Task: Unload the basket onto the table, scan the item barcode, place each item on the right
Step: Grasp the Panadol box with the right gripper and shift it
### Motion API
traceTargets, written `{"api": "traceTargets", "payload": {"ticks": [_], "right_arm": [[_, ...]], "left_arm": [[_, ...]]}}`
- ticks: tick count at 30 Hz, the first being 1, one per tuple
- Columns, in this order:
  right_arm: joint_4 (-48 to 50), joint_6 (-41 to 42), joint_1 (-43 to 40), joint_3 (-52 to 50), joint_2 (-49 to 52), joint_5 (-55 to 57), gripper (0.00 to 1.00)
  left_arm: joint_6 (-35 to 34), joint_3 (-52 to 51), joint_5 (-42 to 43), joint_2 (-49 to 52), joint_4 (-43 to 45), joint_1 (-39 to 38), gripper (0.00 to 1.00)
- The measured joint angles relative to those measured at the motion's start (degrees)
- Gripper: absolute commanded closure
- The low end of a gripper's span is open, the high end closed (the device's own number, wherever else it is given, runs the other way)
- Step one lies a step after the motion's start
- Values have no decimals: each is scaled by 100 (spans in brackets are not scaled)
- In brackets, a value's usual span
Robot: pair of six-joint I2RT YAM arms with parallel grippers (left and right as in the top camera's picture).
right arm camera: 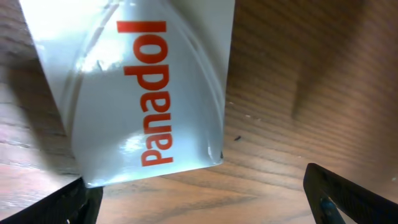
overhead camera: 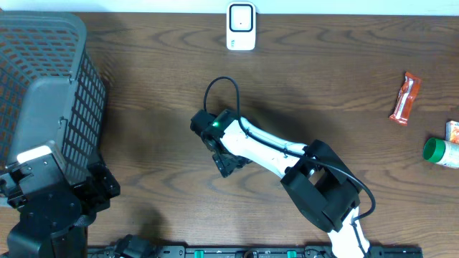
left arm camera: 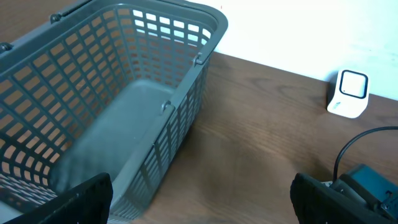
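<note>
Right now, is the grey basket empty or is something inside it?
Empty, as far as visible: in the left wrist view the basket shows only its bare floor.

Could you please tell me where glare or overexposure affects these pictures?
Right wrist view: a soft sheen across the Panadol box, lettering legible. Left wrist view: the wall behind the basket is blown out white. Overhead view: the right arm's white shell and a strip on the left gripper are blown out white.

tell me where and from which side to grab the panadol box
Grip the Panadol box across the edges running along its lettering, straight down from above: it lies flat on the table, label up, and that width should fit the open jaws.
</note>
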Motion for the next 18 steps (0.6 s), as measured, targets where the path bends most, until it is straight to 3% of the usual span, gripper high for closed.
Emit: {"api": "traceTargets", "payload": {"ticks": [4, 6, 8, 9, 12, 15, 18], "right_arm": [[138, 511, -2, 208, -131, -452, 7], [295, 697, -9, 424, -203, -654, 14], [457, 813, -15, 634, -260, -739, 31], [560, 909, -20, 761, -284, -732, 46], [728, 1043, -37, 981, -323, -549, 78], [752, 1325, -120, 1029, -354, -361, 82], [800, 1547, -391, 1021, -352, -426, 93]], "left_arm": [[0, 0, 0, 0, 0, 0, 9], [0, 0, 0, 0, 0, 0, 9], [0, 0, 0, 0, -2, 0, 9], [0, 0, 0, 0, -2, 0, 9], [0, 0, 0, 0, 0, 0, 9], [0, 0, 0, 0, 0, 0, 9], [0, 0, 0, 0, -2, 0, 8]]}}
